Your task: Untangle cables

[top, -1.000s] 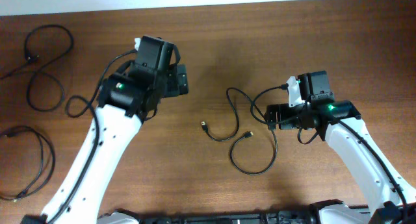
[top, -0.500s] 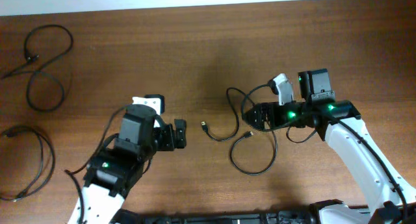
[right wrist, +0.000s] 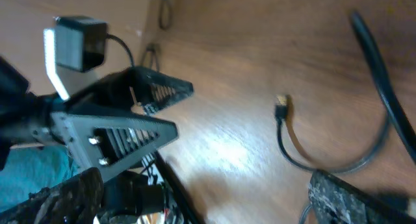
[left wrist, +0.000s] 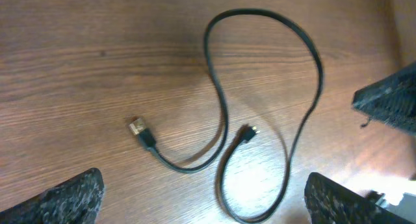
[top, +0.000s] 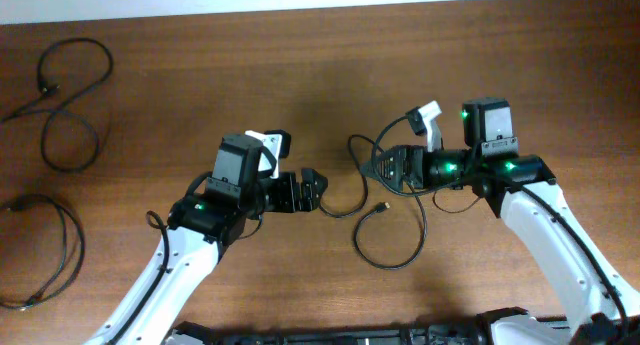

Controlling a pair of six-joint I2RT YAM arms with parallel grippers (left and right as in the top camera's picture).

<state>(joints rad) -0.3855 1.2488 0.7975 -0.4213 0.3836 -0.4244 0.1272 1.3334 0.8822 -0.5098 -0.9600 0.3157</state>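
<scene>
Left hand (top: 316, 190), spread wide, hides overhead the cable (left wrist: 224, 117) plug (left wrist: 138, 127) its wrist view shows.

L arm (top: 180, 275): white shell on the long link, black boxy wrist housing, one small green LED (top: 198, 207) lit on top, thin black cable running alongside. White cam module (top: 270, 143) sits by the wrist. R arm (top: 545, 230) is the same build: white link, black motor block, three green LEDs, white cam bracket (top: 428, 120) up front. Via R wrist cam I see the L fingers (right wrist: 117, 136): dark grey, tapered, w/ ribbed slots and a couple of silver screws. R fingers (right wrist: 58, 198) have rough, grainy dark pads; same texture on L side in its own cam.
</scene>
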